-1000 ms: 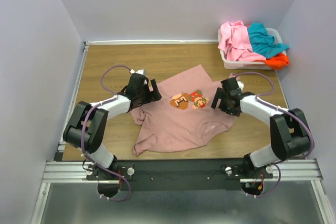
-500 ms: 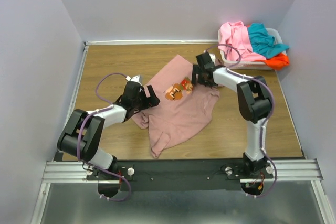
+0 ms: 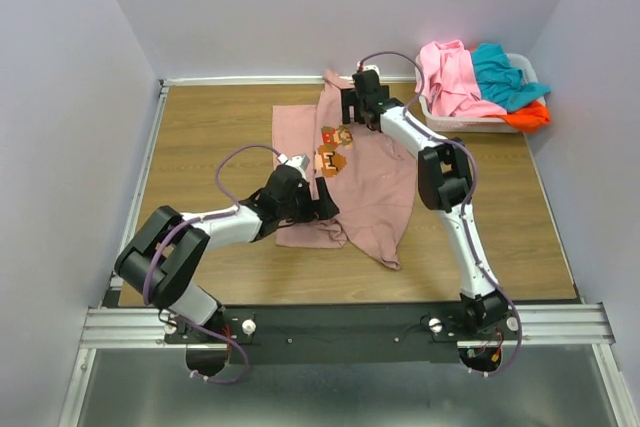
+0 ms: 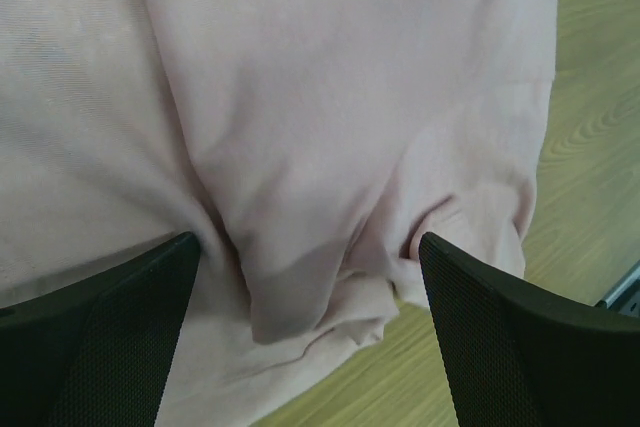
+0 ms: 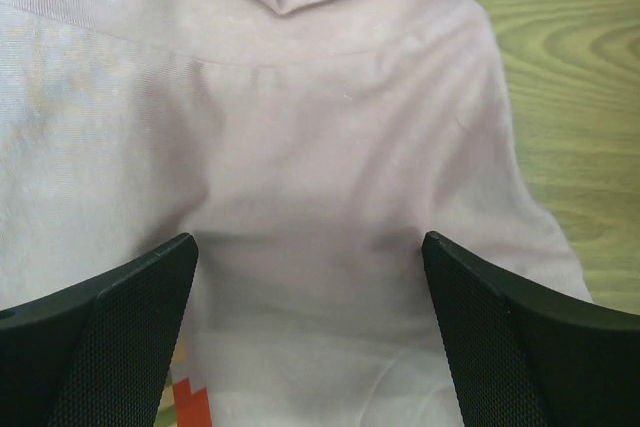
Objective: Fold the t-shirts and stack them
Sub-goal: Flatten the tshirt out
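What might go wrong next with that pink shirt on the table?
The shirt is bunched into wrinkles between the spread fingers of the left tool, so any fold may come out creased. The right tool also looks open, only pressing the cloth, which might slip free. That arm is stretched far across, its cable close to the basket, where it might snag.

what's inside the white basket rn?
Three bunched tees fill the basket: a pink tee at left, a teal tee at right, and an orange-red tee spilling over the near right corner. Anything beneath them, and the basket floor, is covered.
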